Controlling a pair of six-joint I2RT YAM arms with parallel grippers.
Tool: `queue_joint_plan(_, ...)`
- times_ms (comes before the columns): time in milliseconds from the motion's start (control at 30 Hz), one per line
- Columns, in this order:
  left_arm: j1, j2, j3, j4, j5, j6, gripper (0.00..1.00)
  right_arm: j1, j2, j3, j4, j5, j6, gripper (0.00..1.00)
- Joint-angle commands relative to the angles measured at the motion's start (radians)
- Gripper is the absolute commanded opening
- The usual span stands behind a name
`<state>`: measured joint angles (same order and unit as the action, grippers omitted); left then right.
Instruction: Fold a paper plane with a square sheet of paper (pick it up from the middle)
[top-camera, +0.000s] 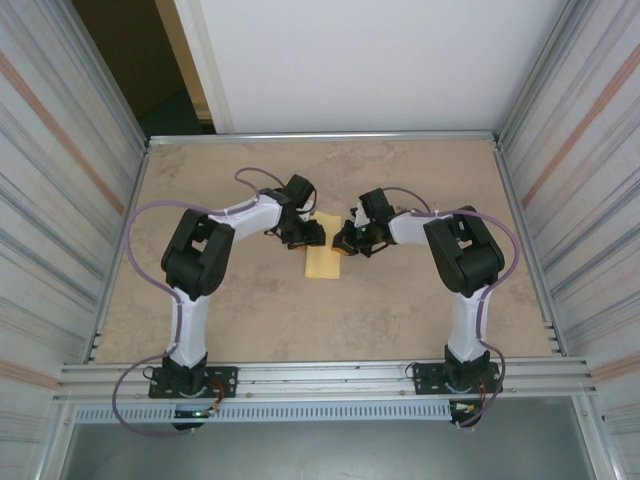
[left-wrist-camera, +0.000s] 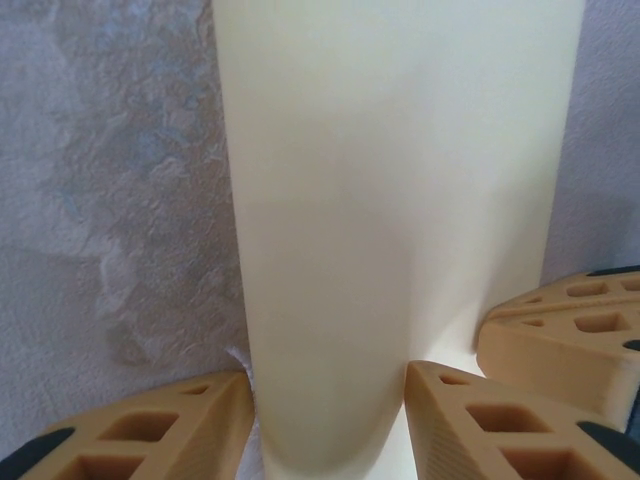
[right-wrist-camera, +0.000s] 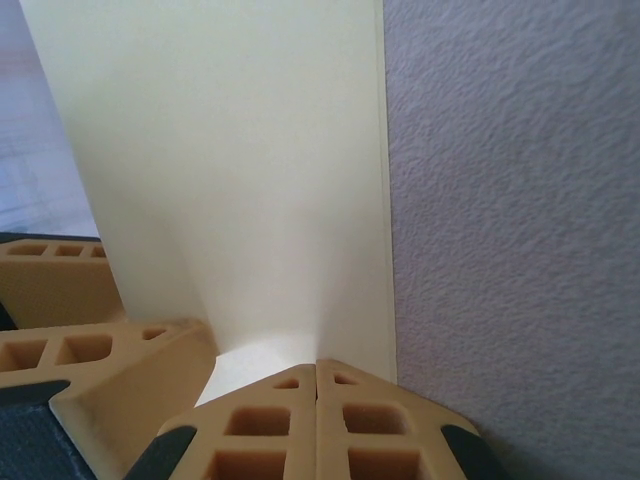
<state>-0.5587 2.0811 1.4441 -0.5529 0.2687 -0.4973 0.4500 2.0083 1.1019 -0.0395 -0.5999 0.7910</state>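
Shut tight, the right jaws are seen with their orange ribbed fingertips (right-wrist-camera: 285, 400) pressed together at the right long edge of the thin pale-yellow sheet of paper (right-wrist-camera: 230, 150); whether its edge is nipped cannot be told. The left jaws are set about half apart, their fingers (left-wrist-camera: 150, 430) placed at either side of the sheet's left long edge, with nothing visibly squeezed. The sheet is laid as a folded oblong mid-counter between both wrists, one long edge straight against the mottled beige counter (top-camera: 400, 310). Bare counter is seen all round, bounded by ribbed metal side walls (top-camera: 60, 150) and a raised rear rail (top-camera: 320, 137).
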Motion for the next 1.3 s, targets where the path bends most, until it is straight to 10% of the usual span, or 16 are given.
queue_joint_plan(0,-0.027,0.073,-0.079,-0.055,0.021,-0.012,0.49,-0.007,0.115,-0.042,-0.18,0.111,-0.074,0.0)
queue_joint_plan(333,0.013,-0.259,-0.091,-0.099,-0.087,-0.005,0.58,-0.008,0.152,-0.004,-0.235,0.124,-0.145,0.0)
queue_joint_plan(467,0.024,-0.343,-0.139,0.008,0.046,0.023,0.5,-0.007,0.154,0.005,-0.262,0.138,-0.172,0.0)
queue_joint_plan(667,-0.009,-0.235,-0.08,0.081,0.223,-0.009,0.39,-0.007,0.168,0.008,-0.271,0.146,-0.186,0.0)
queue_joint_plan(1267,-0.018,-0.008,0.02,0.053,0.215,-0.076,0.09,0.0,0.198,0.014,-0.287,0.178,-0.2,0.0)
